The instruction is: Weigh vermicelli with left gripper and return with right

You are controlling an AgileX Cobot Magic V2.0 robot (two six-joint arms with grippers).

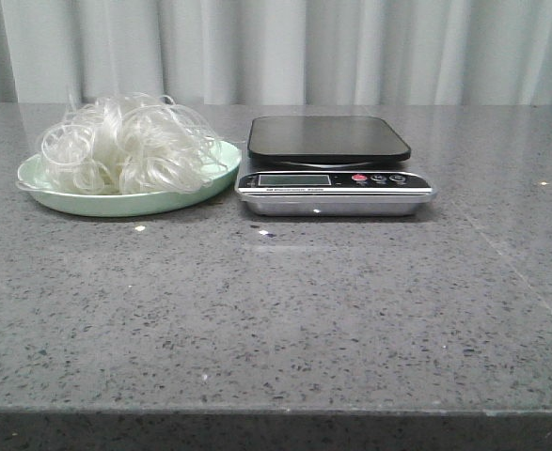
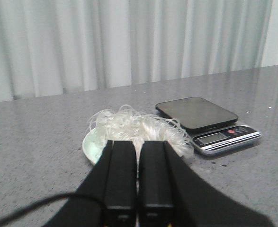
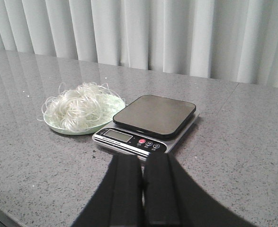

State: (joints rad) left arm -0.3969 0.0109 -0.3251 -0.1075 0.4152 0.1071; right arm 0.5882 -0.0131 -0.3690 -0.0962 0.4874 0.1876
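The vermicelli [image 1: 125, 146] is a fluffy white tangle on a pale green plate [image 1: 40, 183] at the left of the table. It also shows in the left wrist view [image 2: 139, 125] and the right wrist view [image 3: 79, 106]. A kitchen scale [image 1: 330, 164] with a bare black platform stands just right of the plate. My left gripper [image 2: 138, 144] is shut and empty, back from the plate. My right gripper [image 3: 142, 158] is shut and empty, back from the scale [image 3: 148, 123]. Neither gripper shows in the front view.
A grey speckled stone table [image 1: 276, 310] carries everything. A pale curtain [image 1: 276, 47] hangs behind it. The table's front edge runs along the bottom of the front view.
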